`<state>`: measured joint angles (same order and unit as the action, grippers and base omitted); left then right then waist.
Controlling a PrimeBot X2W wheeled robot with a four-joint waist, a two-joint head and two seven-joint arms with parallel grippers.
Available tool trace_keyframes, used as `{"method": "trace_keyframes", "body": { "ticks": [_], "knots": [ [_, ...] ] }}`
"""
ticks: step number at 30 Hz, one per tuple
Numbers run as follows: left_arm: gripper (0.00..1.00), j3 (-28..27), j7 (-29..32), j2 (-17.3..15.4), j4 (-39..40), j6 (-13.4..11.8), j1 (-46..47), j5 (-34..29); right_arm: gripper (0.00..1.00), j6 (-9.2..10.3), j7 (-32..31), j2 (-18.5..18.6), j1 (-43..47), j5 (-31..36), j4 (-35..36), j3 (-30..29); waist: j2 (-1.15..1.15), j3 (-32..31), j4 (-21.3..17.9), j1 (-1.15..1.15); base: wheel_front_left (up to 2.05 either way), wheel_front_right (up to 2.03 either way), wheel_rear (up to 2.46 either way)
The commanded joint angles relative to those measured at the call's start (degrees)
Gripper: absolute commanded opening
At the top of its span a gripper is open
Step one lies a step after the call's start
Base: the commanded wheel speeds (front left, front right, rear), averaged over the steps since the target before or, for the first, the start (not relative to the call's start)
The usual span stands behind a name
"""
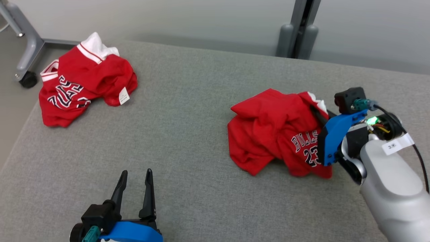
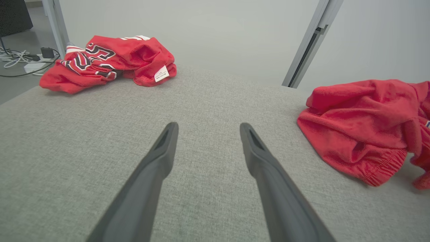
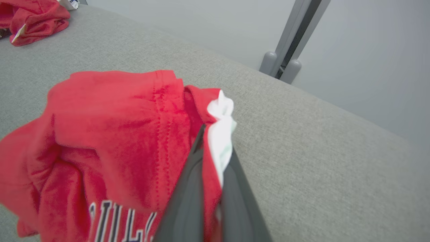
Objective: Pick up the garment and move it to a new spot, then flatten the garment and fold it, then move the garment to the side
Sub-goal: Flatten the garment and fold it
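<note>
"bulls" and "23" on the right red jersey (image 1: 268,131), "3" on the white arm sticker (image 1: 397,144)

Jersey (image 1: 268,131): red, white trim, black-and-white lettering
Far jersey (image 1: 84,84): red, white collar with red stripe, white tag
Table (image 1: 188,111): speckled grey weave
Left gripper (image 1: 136,173): black, blue at base

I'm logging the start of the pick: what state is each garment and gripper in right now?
Near red jersey: crumpled, edge pinched.
Far red jersey: crumpled, untouched.
Left gripper: open, empty.
Right gripper: shut on the near red jersey's edge.
</note>
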<state>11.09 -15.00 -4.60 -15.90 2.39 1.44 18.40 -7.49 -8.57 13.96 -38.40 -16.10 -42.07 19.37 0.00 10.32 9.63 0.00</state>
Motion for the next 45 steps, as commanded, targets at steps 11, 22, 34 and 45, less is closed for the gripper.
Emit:
{"method": "trace_keyframes", "body": {
  "ticks": [11,22,34,45],
  "knots": [
    [1.0,-0.06,-0.24,-0.59,-0.07,-0.27,-1.78,-0.22,0.0,0.0,4.02,1.58,-1.89,3.93,8.88,6.11,0.0,-5.21,-3.38,0.0,0.0,0.0,0.0],
    [1.0,0.9,0.61,-1.02,0.75,-0.6,-1.73,-0.01,0.0,0.0,3.52,-1.04,8.7,-0.43,14.67,27.39,0.0,-5.21,-4.34,0.0,0.0,0.0,0.0],
    [1.0,1.59,1.03,-1.37,0.89,-1.07,-1.83,0.24,1.0,0.0,7.38,-3.58,14.55,-0.91,11.19,32.44,0.0,-5.64,-5.4,0.0,0.0,0.0,0.0],
    [1.0,1.77,1.06,-1.74,0.82,-1.53,-2.6,0.76,1.0,0.0,12.3,-3.96,16.89,0.36,15.28,17.93,0.0,-7.23,-6.21,0.0,0.0,0.0,0.0]
  ]
}}
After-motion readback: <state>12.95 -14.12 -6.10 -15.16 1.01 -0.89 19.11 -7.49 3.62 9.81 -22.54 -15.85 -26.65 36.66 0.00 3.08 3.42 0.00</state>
